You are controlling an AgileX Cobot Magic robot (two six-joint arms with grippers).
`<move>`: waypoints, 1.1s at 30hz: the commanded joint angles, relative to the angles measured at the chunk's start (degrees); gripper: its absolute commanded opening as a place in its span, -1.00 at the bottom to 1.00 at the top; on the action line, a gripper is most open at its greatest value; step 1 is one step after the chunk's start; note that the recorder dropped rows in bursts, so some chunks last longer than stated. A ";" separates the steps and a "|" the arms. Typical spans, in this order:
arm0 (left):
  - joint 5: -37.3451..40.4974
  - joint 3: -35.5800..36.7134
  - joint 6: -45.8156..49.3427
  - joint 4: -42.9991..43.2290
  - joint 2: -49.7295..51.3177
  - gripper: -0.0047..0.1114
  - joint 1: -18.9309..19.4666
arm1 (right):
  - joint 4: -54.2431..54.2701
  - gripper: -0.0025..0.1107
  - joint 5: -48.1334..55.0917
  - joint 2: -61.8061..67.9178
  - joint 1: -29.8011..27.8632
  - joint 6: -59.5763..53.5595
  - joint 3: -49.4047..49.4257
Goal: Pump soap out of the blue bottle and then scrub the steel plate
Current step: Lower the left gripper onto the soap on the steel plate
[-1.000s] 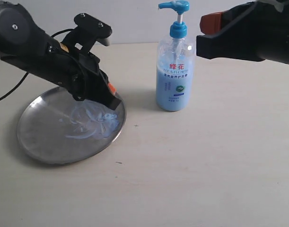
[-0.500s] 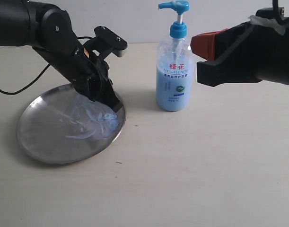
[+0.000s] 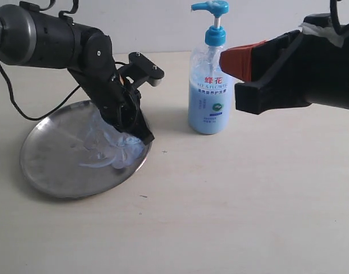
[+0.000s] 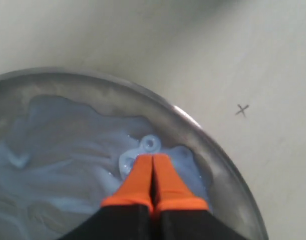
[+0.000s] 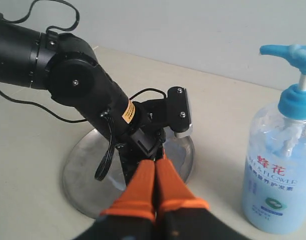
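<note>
Pale tabletop [image 3: 248,217], plain wall. The left gripper [image 4: 153,160], fingers pressed together and empty, has its tips just above the soap [image 4: 67,150] near the 3 o'clock rim of the steel plate [image 3: 48,165]. Judgement: scrub inward with light pressure. The right gripper [image 5: 155,170] is likewise closed and empty. Count: one plate, one blue bottle [image 3: 211,97] at its 3 o'clock, two grippers.

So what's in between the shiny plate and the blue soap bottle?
Nothing but bare table. The exterior view shows an open stretch of it between the steel plate and the blue bottle.
</note>
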 commanded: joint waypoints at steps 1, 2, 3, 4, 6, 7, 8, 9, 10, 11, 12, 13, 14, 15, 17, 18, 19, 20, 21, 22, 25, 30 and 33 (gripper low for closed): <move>1.18 -1.08 -3.04 4.11 1.80 -0.92 0.05 | -3.70 -0.96 0.27 -0.58 -0.18 1.61 0.24; 1.31 -1.08 -3.04 4.26 2.01 -0.92 0.05 | -4.47 -0.96 0.14 -0.58 -0.18 2.83 0.24; 1.31 -1.08 -3.04 4.26 2.13 -0.92 0.05 | -5.08 -0.96 0.14 -0.58 -0.18 3.63 0.24; 1.31 -1.08 -3.04 4.26 2.12 -0.92 0.16 | -5.86 -0.96 0.14 -0.58 -0.18 3.85 0.24; 1.21 -1.08 -3.04 4.36 2.12 -0.92 0.15 | -6.55 -0.96 -0.16 -0.58 -0.18 4.65 0.24; 0.97 -1.08 -3.04 4.37 2.12 -0.92 0.15 | -6.79 -0.96 -0.16 -0.58 -0.18 4.71 0.24; 0.96 -1.08 -3.04 4.37 2.12 -0.92 0.15 | -6.93 -0.96 -0.28 -0.58 -0.18 4.71 0.24; 0.44 -1.08 -3.04 4.37 2.12 -0.92 0.15 | -6.93 -0.96 -0.28 -0.58 -0.18 4.71 0.24; 0.07 -1.08 -3.04 4.37 2.19 -0.92 0.15 | -6.93 -0.96 -0.28 -0.58 -0.18 4.71 0.24; -0.13 -1.08 -3.04 4.37 2.36 -0.92 0.15 | -6.90 -0.96 -0.25 -0.58 -0.18 4.82 0.24; -0.28 -1.08 -3.04 4.37 2.53 -0.92 0.15 | -6.90 -0.96 -0.25 -0.58 -0.18 4.82 0.24; -0.25 -1.08 -3.04 4.37 2.86 -0.92 0.15 | -6.90 -0.96 -0.25 -0.58 -0.18 4.82 0.24; -0.25 -1.08 -3.04 4.37 3.24 -0.92 0.15 | -6.90 -0.96 -0.25 -0.58 -0.18 4.82 0.24; -0.25 -1.08 -3.04 4.37 3.73 -0.92 0.15 | -6.90 -0.96 -0.25 -0.58 -0.18 4.82 0.24; -0.58 -1.08 -3.04 4.37 4.45 -0.92 0.15 | -6.90 -0.96 -0.25 -0.58 -0.18 4.97 0.24; -0.86 -1.08 -3.04 4.37 4.46 -0.92 0.15 | -6.90 -0.96 -0.25 -0.58 -0.18 4.97 0.24; -1.02 -1.08 -3.04 4.37 4.60 -0.92 0.15 | -6.90 -0.96 -0.25 -0.58 -0.18 4.97 0.24; -1.39 -1.08 -3.04 4.37 4.60 -0.92 0.15 | -6.90 -0.96 -0.25 -0.58 -0.18 4.97 0.24; -1.52 -1.08 -3.04 4.37 4.60 -0.92 0.15 | -6.90 -0.96 -0.25 -0.58 -0.18 4.97 0.24; -1.63 -1.08 -3.04 4.37 4.60 -0.92 0.15 | -6.90 -0.96 -0.25 -0.58 -0.18 4.97 0.24; -1.63 -1.08 -3.04 4.37 4.83 -0.92 0.15 | -6.90 -0.96 -0.25 -0.58 -0.18 4.97 0.24; -2.46 -1.08 -3.04 4.37 5.06 -0.92 0.15 | -6.90 -0.96 -0.25 -0.58 -0.18 4.97 0.24; -3.33 -1.08 -3.04 4.37 5.06 -0.92 0.15 | -6.90 -0.96 -0.25 -0.58 -0.18 4.97 0.24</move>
